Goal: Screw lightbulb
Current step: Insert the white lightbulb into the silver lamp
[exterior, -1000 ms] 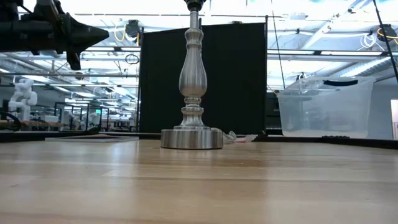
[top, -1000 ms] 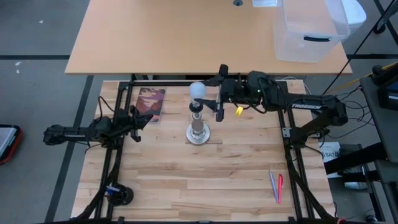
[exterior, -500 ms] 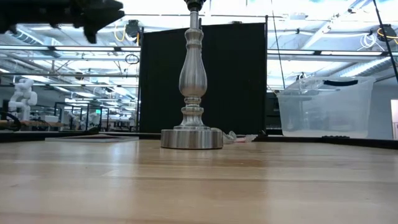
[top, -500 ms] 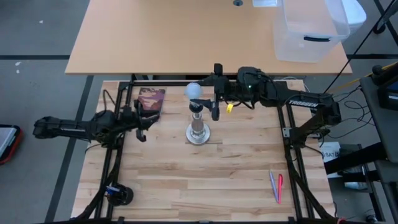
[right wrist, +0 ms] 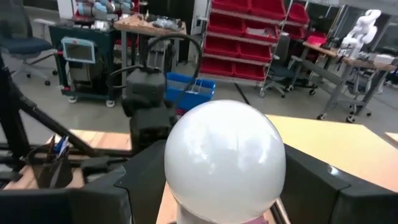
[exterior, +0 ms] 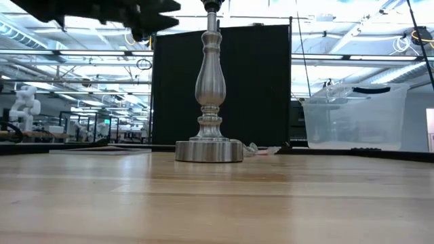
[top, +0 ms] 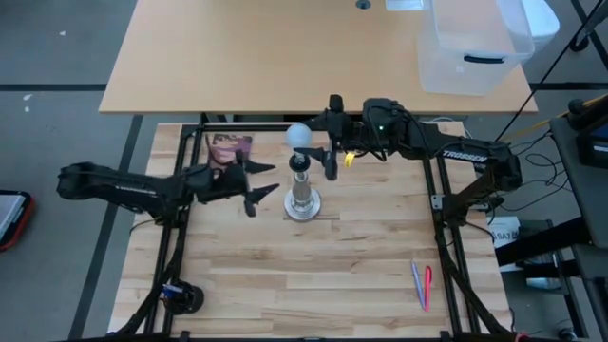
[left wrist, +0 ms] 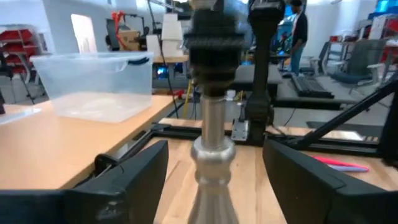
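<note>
The silver lamp stand point(top: 302, 190) stands on its round base point(exterior: 209, 150) in the middle of the table. The white lightbulb point(top: 300, 136) sits upright over its dark socket point(left wrist: 214, 37), with my right gripper point(top: 323, 139) shut on it. My right gripper's fingers hide whether the bulb's base is in the socket. My left gripper point(top: 273, 180) is open, just left of the stand and high above the table. Its fingers point toward the stand's upper shaft point(left wrist: 212, 143) without touching it. The low view cuts the bulb off. My right gripper pinches the lightbulb's round white head point(right wrist: 180, 180) between its two fingers, one on each side. The fingers come level from the table's right. The bulb is upright above the stand's socket, high over the table.
A reddish-brown book point(top: 228, 154) lies at the far left of the table. Pens point(top: 422, 283) lie near the right front, and a small black object point(top: 180, 297) at the left front corner. A clear plastic bin point(top: 475, 43) stands on the table beyond.
My left gripper has travelled toward the table's right, up to the lamp stand, rising a little, and has opened from shut to wide open. The stand has stayed where it was.
</note>
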